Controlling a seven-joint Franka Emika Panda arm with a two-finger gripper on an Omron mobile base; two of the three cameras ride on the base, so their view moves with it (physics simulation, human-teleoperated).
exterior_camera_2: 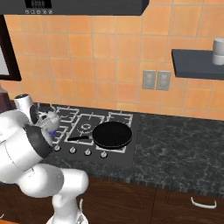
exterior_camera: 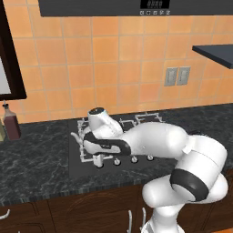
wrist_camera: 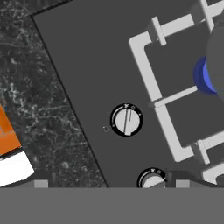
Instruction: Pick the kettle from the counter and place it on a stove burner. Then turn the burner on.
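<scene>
The silvery kettle (exterior_camera_2: 49,119) sits on the front-left stove burner (wrist_camera: 149,85) of the black cooktop, mostly hidden behind my arm; its spout (exterior_camera: 76,136) pokes out to the left. A blue flame (wrist_camera: 202,77) glows under its grey body (wrist_camera: 217,52). My gripper (exterior_camera: 97,160) hangs just above the cooktop's front edge, at the left end of the knob row. It is open, with its fingertips (wrist_camera: 41,184) set wide apart. One knob (wrist_camera: 126,120) lies ahead of it and a second knob (wrist_camera: 152,179) lies between the tips, untouched. The dark marbled counter (exterior_camera: 36,159) surrounds the stove.
A black frying pan (exterior_camera_2: 112,134) rests on the right burner. More knobs (exterior_camera_2: 87,152) line the cooktop's front. A dark brown bottle (exterior_camera: 11,123) stands on the counter at the far left. A shelf (exterior_camera_2: 197,61) juts from the tiled wall on the right.
</scene>
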